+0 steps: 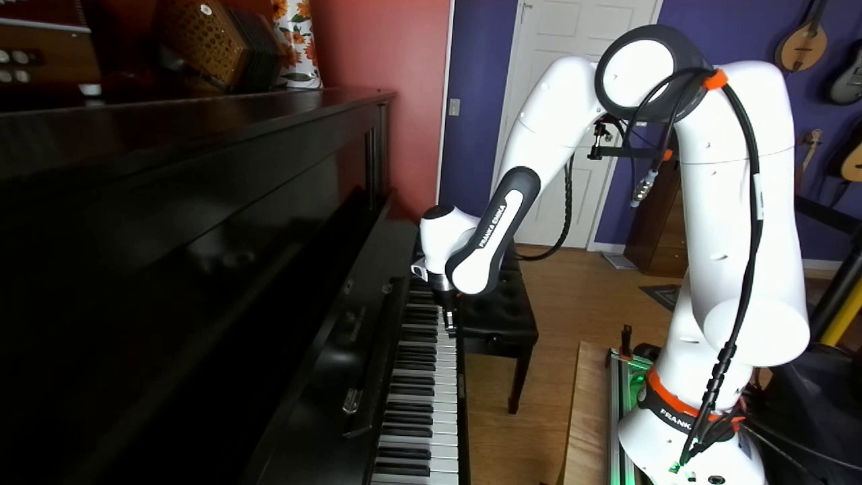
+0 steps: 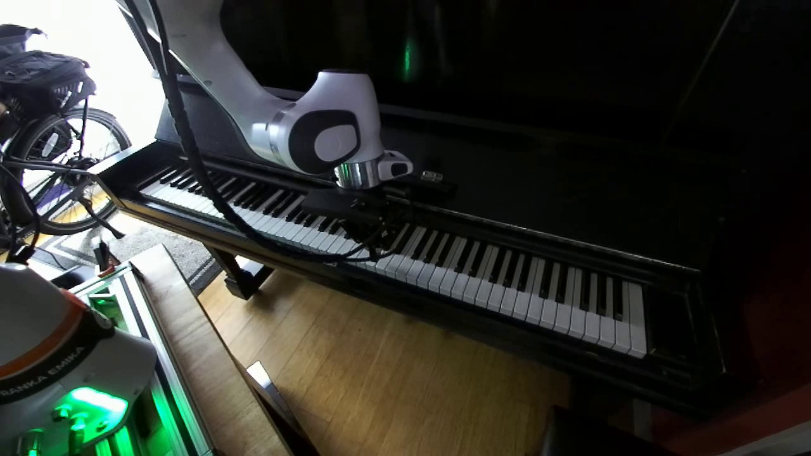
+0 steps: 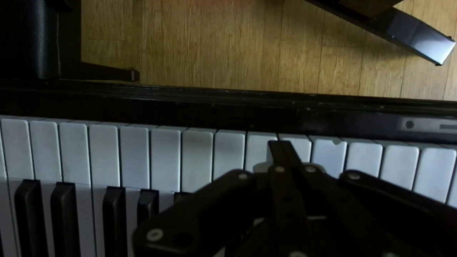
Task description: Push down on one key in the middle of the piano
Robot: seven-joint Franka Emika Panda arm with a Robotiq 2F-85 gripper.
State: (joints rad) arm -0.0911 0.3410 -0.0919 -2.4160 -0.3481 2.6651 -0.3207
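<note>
Upright piano (image 1: pixel 168 222) glossy blk w/ wht keys (image 3: pixel 197 160) & blk keys (image 3: pixel 114 217); gripper (image 3: pixel 280 143) & tufted bench (image 1: pixel 498 310) also blk. Franka arm (image 1: pixel 714 215) wht w/ dk-grey joints (image 1: pixel 683 44) & orange base ring (image 1: pixel 673 399). Red wall (image 1: pixel 384 47), purple wall (image 1: pixel 747 27), wht door (image 1: pixel 579 40), tan plank floor (image 3: pixel 221 46); cylinder (image 1: pixel 296 44) wht w/ orange floral print, concertina (image 1: pixel 202 47) brn w/ blk bellows (image 1: pixel 256 57).

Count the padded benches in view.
1: the black bench stands at the front of the piano, partly behind the robot arm in an exterior view; others could be hidden.
</note>
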